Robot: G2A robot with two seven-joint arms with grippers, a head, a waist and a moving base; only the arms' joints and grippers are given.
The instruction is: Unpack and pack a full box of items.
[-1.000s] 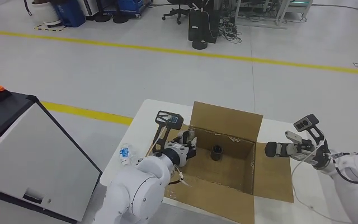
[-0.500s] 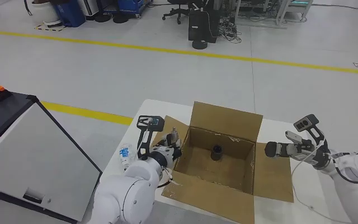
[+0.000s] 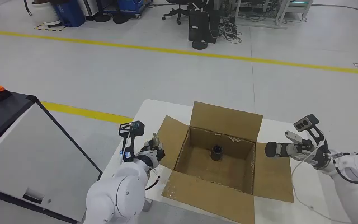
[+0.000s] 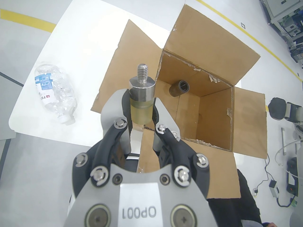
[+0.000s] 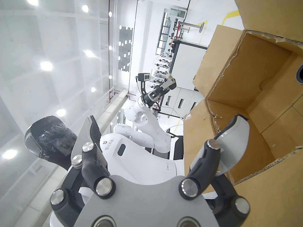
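Left claw [image 4: 141, 100], lower left in the top view beside the box [image 3: 226, 120], is clamped on a metal stud [image 4: 142, 88]. The open box sits mid-frame, a black cylinder [image 3: 216, 152] inside. Right claw [image 5: 165, 122] hangs spread apart, right of it. A bottle [image 4: 55, 93] lies on the table [image 3: 147, 112].

Bright, even light from ceiling lamps [image 5: 46, 66] floods the scene, glaring hazily in the right wrist view and casting soft shadows inside the box [image 4: 213, 119], while both wrist views bend at the edges.
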